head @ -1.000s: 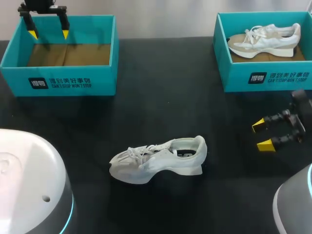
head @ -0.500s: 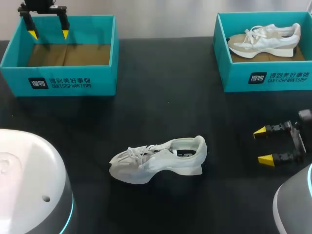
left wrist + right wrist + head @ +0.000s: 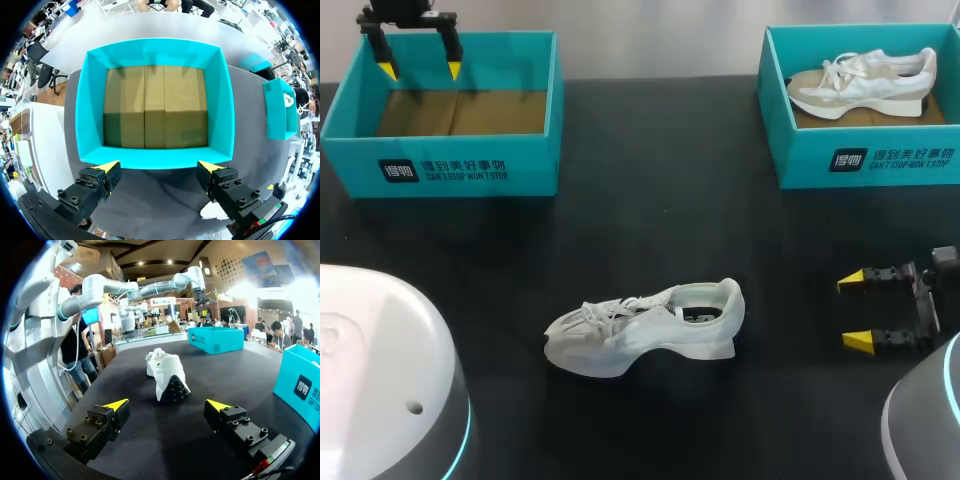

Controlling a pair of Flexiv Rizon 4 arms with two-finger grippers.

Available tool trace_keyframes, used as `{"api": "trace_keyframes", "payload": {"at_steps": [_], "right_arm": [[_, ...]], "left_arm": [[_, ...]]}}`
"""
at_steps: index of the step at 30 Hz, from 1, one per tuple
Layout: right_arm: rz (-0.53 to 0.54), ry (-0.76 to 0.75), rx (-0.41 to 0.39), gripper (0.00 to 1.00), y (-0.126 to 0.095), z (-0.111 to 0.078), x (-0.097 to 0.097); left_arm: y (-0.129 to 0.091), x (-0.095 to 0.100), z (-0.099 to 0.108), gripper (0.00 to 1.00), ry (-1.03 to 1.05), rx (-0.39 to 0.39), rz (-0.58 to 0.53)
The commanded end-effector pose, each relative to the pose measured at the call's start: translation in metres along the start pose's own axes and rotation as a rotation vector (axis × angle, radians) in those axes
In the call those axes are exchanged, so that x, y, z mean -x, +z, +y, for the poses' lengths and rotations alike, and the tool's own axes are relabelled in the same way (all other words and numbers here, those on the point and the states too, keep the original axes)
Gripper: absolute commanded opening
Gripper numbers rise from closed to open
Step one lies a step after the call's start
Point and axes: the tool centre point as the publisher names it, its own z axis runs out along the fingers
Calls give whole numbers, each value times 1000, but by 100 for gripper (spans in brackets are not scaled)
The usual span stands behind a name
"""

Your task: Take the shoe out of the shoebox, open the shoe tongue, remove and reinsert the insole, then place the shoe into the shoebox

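Evidently the shoe (image 3: 645, 325) lies out on the table (image 3: 650, 210); the right gripper (image 3: 854, 311), fingers wide, sits at its 3 o'clock; the left gripper (image 3: 420, 70), equally wide, hovers over the empty shoebox (image 3: 440, 170) at 11; tongue-opening comes next, needing both nearer.

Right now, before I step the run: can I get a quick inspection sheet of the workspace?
Surface: black table, flat and dark.
Job's things: white shoe upright on its sole mid-table, outside both boxes; left shoebox empty, brown floor showing.
Clutter: second shoe lying inside the right shoebox.
Grippers: left gripper open, above the left shoebox, holding nothing; right gripper open, low over the table, fingers pointing toward the white shoe, apart from it.
Cables: nothing seen on the table.
Surroundings: nobody reaching over the table.
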Motion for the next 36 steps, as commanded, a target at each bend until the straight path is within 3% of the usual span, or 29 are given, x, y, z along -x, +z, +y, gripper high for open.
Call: {"api": "trace_keyframes", "payload": {"at_steps": [1,5,10,19,27,36], "right_arm": [[-1,0,-4,100,0,1,0],[-1,0,-4,100,0,1,0],[-13,-56,54,100,3,-17,7],[-31,-83,38,100,10,-33,23],[-14,-150,60,100,23,-30,27],[28,-165,85,100,57,-19,16]], "left_arm": [[0,0,0,100,0,0,0],[0,0,0,100,0,0,0],[0,0,0,100,0,0,0],[0,0,0,100,0,0,0],[0,0,0,100,0,0,0],[0,0,0,100,0,0,0]]}}
